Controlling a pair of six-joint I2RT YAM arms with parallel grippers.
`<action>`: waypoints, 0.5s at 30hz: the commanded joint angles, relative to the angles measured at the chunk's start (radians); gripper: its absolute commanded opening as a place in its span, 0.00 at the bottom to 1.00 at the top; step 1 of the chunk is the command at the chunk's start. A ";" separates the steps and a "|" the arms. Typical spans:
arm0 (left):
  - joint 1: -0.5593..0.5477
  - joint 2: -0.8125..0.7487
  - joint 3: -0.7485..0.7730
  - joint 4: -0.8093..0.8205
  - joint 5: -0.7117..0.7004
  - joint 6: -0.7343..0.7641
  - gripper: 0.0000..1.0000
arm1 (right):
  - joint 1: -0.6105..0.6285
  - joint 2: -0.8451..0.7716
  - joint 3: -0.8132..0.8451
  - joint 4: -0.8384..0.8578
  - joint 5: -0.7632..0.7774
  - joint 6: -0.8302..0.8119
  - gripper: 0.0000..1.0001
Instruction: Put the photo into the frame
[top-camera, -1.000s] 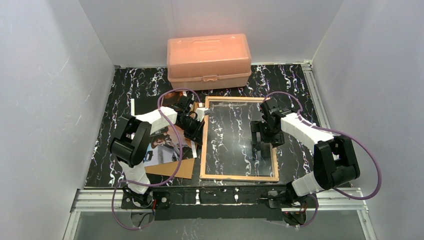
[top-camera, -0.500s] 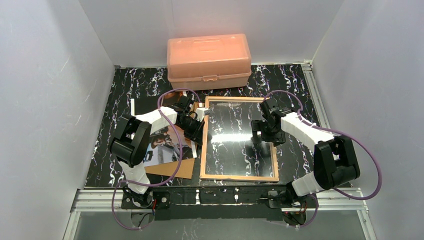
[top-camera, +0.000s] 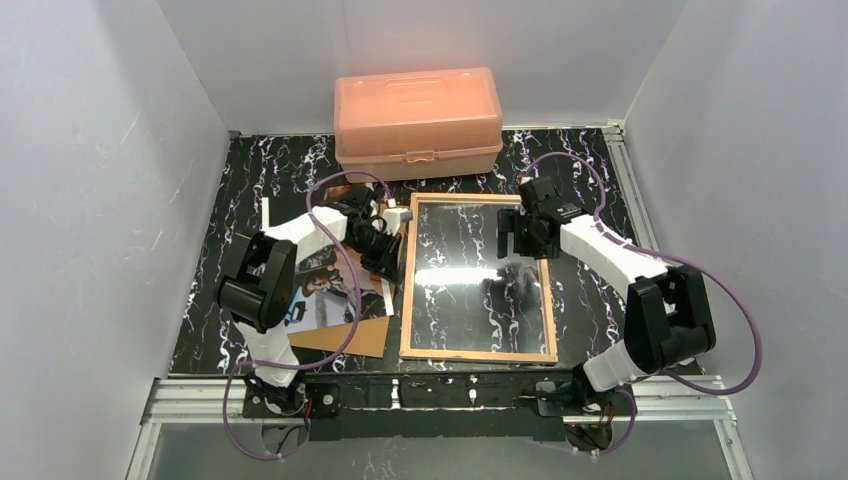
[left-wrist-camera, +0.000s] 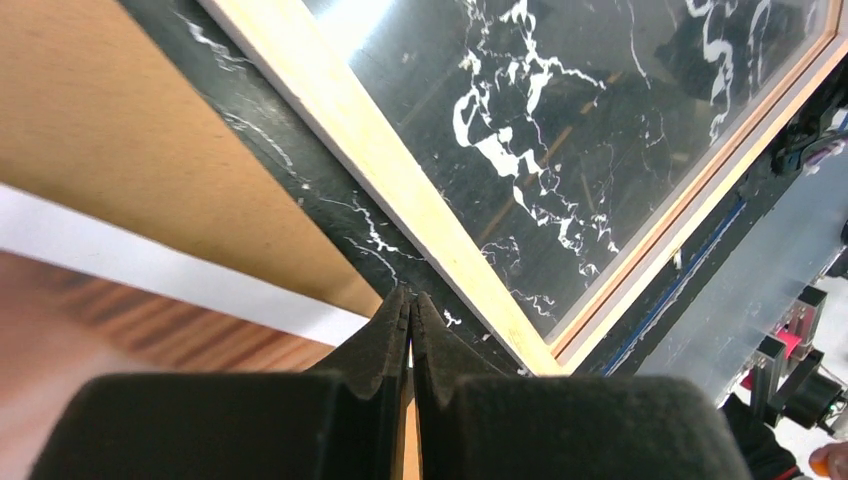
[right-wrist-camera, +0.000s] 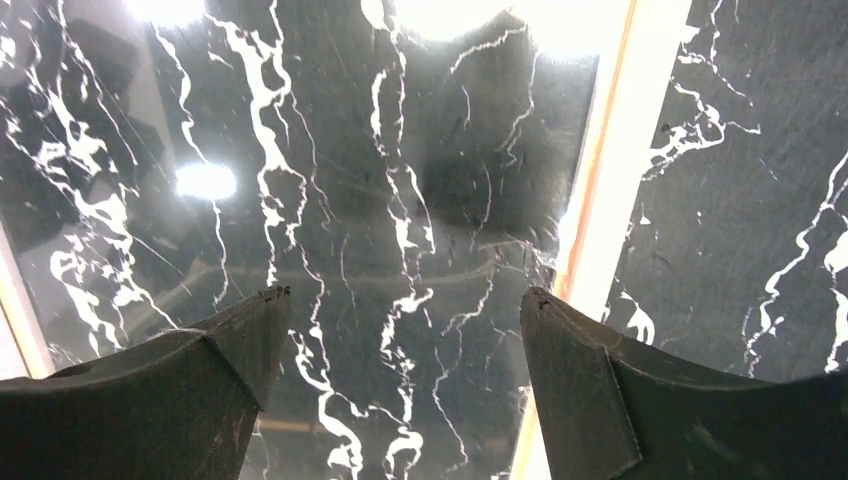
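At desk (top-camera: 590, 190) centre lies the frame (top-camera: 478, 355), glass side up; the photo (top-camera: 318, 288) rests face up to its left on a brown board (top-camera: 352, 338), partly under the left arm. Left end effector (left-wrist-camera: 409, 305) is shut beside the frame's left rail; right end effector (right-wrist-camera: 403, 300) gapes empty above the right rail. Light, floppy photo: likely best pinched at an edge; orange box (top-camera: 418, 110) stands behind.
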 joint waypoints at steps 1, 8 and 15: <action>0.058 -0.056 0.082 -0.099 0.035 0.022 0.00 | 0.006 0.008 0.033 0.137 -0.009 0.058 0.92; 0.236 -0.140 0.212 -0.329 0.015 0.099 0.13 | 0.169 -0.007 0.084 0.221 -0.021 0.158 0.93; 0.592 -0.224 0.250 -0.570 -0.065 0.295 0.58 | 0.476 0.195 0.265 0.292 0.041 0.252 0.94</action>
